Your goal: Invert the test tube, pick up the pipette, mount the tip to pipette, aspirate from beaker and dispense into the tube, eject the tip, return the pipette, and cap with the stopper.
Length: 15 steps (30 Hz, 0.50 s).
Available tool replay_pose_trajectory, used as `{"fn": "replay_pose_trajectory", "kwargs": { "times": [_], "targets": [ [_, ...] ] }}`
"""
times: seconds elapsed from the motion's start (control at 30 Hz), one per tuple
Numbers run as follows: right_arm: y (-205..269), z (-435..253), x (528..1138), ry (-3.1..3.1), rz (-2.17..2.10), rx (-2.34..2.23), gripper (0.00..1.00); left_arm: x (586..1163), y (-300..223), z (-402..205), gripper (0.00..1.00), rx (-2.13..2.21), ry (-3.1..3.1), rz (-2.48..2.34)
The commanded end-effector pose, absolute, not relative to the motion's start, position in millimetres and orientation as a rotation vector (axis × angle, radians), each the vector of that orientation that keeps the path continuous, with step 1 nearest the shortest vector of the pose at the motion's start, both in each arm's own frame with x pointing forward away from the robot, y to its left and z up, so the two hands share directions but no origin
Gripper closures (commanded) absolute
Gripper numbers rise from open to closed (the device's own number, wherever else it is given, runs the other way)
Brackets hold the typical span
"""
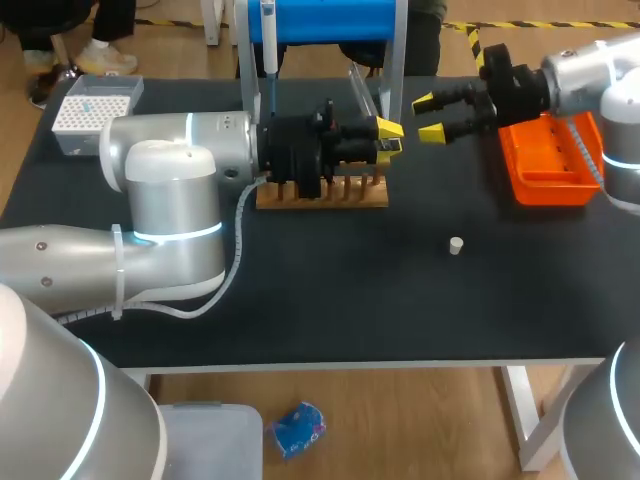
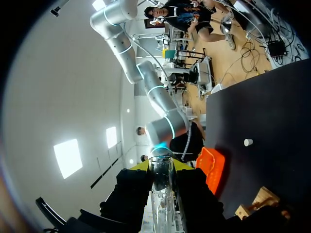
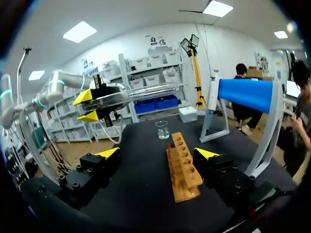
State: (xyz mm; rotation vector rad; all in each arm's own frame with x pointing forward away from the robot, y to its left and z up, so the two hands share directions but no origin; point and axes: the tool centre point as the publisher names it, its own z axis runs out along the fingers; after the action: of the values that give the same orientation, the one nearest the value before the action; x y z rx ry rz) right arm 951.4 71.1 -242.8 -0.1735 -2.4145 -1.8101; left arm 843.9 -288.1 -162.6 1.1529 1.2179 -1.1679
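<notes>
1. Filling the lower left of the head view, my left arm is running toward the upper middle, its left hand hanging over the right end of the wooden rack.
2. That hand is gripping the test tube between both fingers. From the right wrist the tube is lying close to level, well above the dark surface.
3. From its own wrist, the tube's open mouth is poking out ahead of the yellow tips.
4. Facing it from the upper right, the right hand is hovering near, its fingers spread wide and holding nothing.
5. Behind that hand the orange tray is sitting at the right edge.
6. Down at centre right the small white stopper is standing alone, well apart from the rack.
7. Up at top centre the pipette is hanging on the blue stand.
8. Seen from the right wrist, the beaker is sitting just beyond the rack's far end.
9. Over at upper left the white tip box is resting near the corner.
</notes>
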Motion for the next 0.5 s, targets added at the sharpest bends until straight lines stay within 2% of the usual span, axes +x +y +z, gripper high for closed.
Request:
{"fn": "replay_pose_trajectory", "kwargs": {
  "times": [0.03, 0.5],
  "targets": [
    [71, -239, 941, -2.465, -1.836, -0.215, 0.00, 845, -288, -163, 1.00, 1.155, 1.214, -1.169],
    [45, -263, 951, -2.532, -1.806, 0.044, 0.00, 845, -288, -163, 1.00, 1.155, 1.214, -1.169]
  ]
}}
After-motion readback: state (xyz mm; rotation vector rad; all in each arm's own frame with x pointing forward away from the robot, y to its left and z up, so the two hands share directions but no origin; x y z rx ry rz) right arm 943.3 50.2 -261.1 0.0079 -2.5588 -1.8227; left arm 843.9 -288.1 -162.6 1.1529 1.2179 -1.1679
